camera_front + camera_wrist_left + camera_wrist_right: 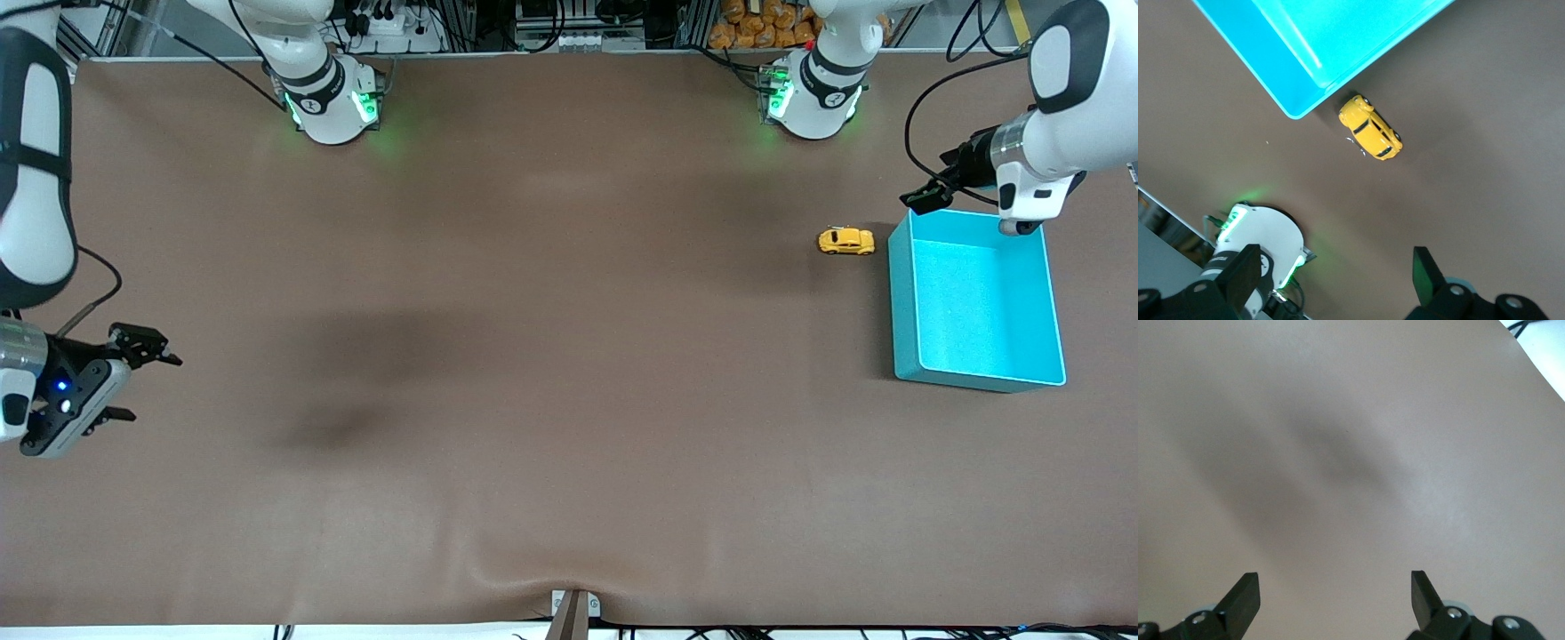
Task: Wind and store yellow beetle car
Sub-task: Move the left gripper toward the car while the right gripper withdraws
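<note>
Right tool (147,384) hangs open and empty over bare worktop (533,356) at its own end, waiting. Yellow beetle car (846,241) sits just beside the turquoise bin (900,302), long axis pointing at it. Left tool (925,196), open, hovers near the bin's corner, far closer to the car.

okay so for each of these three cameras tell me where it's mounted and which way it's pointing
Front view: high across the table, facing both arms' bases; shows the toy car, the turquoise bin, the open left gripper over the bin's corner and the open right gripper over bare table.
Left wrist view: on the left arm's wrist, looking down at car and bin; its own fingertips show.
Right wrist view: on the right arm's wrist, looking down at bare table; its own fingertips show.
Shared: front and left wrist views both show car and bin.
</note>
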`<control>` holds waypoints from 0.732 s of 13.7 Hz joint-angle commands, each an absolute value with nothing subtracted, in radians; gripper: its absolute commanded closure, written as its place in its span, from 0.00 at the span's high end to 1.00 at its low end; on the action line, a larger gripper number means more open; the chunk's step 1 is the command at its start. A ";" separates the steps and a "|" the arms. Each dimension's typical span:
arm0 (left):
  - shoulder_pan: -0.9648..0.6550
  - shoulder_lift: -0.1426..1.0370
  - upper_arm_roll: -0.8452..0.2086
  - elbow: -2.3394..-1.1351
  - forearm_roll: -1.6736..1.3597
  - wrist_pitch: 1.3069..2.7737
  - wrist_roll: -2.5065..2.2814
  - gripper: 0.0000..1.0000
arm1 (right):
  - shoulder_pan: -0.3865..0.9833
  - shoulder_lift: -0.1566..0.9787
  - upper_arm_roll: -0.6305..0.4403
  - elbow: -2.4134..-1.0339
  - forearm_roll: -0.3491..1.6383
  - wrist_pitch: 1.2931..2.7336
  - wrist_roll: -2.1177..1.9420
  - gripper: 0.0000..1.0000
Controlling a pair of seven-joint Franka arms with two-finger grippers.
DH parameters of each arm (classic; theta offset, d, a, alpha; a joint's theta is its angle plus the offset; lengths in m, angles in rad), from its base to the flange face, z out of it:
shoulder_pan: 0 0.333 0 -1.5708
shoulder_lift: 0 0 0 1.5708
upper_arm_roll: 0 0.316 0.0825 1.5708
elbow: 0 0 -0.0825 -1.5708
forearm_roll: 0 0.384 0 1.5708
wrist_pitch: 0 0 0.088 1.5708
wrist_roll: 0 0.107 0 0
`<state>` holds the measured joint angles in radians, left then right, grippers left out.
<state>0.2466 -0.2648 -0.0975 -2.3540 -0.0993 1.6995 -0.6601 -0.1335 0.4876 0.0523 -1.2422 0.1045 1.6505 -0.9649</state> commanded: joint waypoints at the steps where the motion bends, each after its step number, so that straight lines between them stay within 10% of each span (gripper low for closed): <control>1: 0.307 -0.288 -0.109 -2.440 -0.153 1.779 -0.699 1.00 | -0.115 0.488 0.031 -1.174 0.078 1.595 -0.896 1.00; 10: 0.345 -0.108 -0.127 -2.500 -0.239 2.000 -0.902 1.00 | -0.088 0.431 0.041 -1.108 -0.014 1.517 -0.392 1.00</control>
<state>0.3423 -0.1564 -0.1114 -2.5052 -0.2092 1.9580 -0.8514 -0.1069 0.4618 0.0478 -1.1175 -0.0062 1.5445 -0.5586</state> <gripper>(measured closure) 0.000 0.000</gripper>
